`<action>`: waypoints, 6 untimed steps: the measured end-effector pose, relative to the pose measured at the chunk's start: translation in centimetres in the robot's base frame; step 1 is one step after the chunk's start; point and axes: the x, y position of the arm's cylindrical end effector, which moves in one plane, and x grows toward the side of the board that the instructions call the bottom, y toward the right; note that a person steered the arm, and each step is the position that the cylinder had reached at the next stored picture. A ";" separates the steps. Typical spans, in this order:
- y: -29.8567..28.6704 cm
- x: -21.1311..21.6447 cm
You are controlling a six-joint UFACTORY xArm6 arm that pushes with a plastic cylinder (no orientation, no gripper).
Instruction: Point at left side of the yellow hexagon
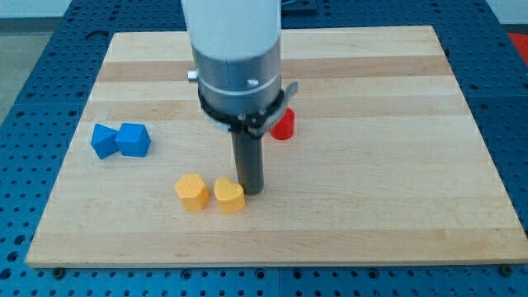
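At yellow heart (pixel 229 195) rt edge: my tip (pixel 251 191).

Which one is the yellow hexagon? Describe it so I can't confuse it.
On the wooden board, look near the view's bottom edge, left of my tip. Two yellow blocks sit there: the yellow hexagon block is the left, flat-sided one, farther from my tip than the yellow heart-shaped block.

I am operating in a laboratory or robotics test bench. Evidence: a light wooden board (pixel 371 124) lies on a blue perforated mounting table (pixel 25 66) with a regular grid of holes, typical of fixture benches.
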 end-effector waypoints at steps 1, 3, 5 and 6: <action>0.1 1.5; -3.2 -4.8; -14.9 -2.8; -14.4 -0.6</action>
